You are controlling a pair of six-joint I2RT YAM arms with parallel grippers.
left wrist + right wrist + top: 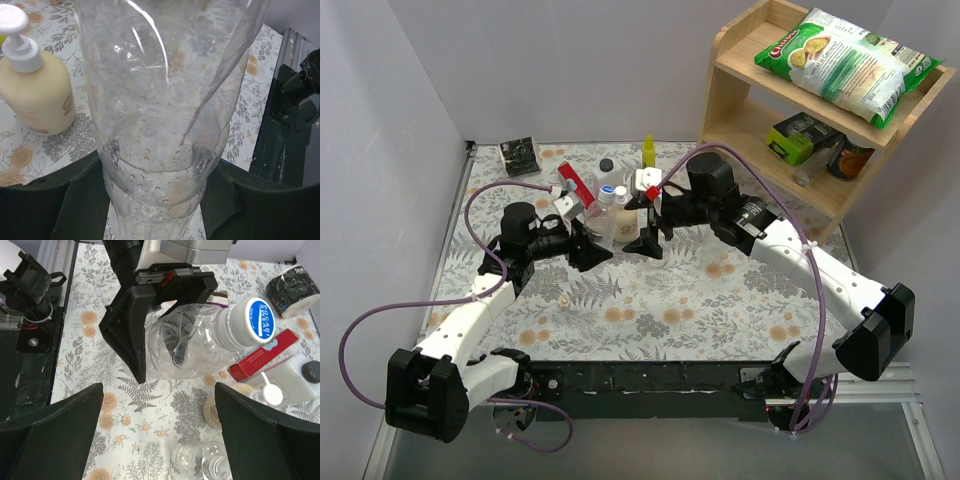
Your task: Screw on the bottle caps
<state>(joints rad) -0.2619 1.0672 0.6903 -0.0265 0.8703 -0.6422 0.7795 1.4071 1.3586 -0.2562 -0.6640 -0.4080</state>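
Over the tabletop (pixel 660 300), left claw (pixel 160 200) pinching clear bottle (pixel 185 347) round its body, blue cap (pixel 255 322) on neck, right claw (pixel 159 390) spread wide, not touching it

White lettering on the blue cap (pixel 261 323) of the bottle (pixel 185 347), lower word seemingly SWEAT; print on the red box (pixel 260 356) just below that cap too blurred to read.

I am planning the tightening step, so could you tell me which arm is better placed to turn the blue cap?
Right. The left gripper is shut on the clear bottle, steadying it, while the right gripper is open, with the blue cap on the bottle's neck just ahead of it.
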